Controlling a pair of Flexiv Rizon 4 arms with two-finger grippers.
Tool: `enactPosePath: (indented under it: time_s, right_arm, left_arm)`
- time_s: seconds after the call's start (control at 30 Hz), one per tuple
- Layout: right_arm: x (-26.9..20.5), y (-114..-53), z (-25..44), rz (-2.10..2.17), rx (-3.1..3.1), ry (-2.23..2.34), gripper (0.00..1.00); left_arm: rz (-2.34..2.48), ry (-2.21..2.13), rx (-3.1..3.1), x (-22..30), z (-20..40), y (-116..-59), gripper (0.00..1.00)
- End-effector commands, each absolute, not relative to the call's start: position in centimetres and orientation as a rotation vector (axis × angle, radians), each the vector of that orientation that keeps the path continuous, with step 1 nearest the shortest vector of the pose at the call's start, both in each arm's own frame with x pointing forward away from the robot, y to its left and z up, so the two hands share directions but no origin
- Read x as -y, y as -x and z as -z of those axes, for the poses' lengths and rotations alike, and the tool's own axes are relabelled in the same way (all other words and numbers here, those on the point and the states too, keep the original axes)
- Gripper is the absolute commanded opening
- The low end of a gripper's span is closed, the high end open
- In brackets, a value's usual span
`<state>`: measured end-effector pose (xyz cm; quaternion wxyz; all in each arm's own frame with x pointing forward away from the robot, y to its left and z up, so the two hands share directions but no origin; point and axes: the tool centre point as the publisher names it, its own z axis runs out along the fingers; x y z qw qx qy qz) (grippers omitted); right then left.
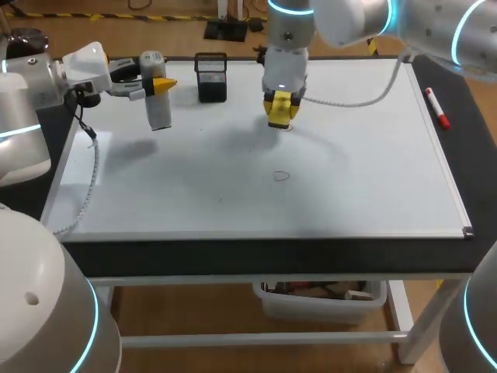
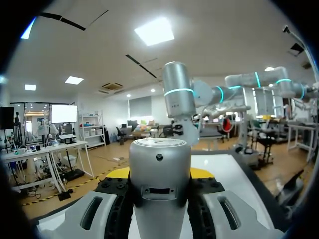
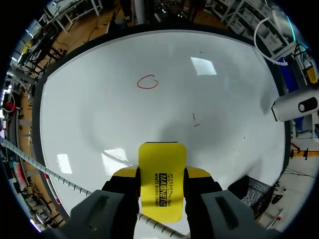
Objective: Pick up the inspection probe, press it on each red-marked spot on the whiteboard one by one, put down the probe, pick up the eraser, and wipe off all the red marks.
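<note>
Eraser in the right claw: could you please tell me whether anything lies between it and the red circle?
Nothing visible does. Only bare whiteboard lies between the eraser and the red circle; the probe is well off to the left.

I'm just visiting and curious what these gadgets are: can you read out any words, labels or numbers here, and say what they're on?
"MAGNETIC": on the yellow eraser held in the right gripper.
"WHITE BOARD ERASER": smaller print next to it, on the same eraser.
One more small line on the eraser: too small to read.
The silver probe and the red pen: no readable text.
</note>
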<state>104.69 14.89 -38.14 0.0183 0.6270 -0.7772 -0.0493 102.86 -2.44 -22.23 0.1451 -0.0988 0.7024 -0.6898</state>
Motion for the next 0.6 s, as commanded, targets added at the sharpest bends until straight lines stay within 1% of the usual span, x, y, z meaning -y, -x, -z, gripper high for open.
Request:
enactPosePath:
  time_s: [0.03, 0.6]
  right_arm:
    - [-16.2, -105.2, 39.1, 0.103, 2.344, -1.93, 0.0]
    - [-15.7, -105.0, 41.5, 0.124, 2.273, -1.958, 0.0]
  left_arm:
    - [1.989, 0.283, -2.022, 2.4, 22.2, -102.9, 0.0]
    - [1.989, 0.283, -2.022, 2.4, 22.2, -102.9, 0.0]
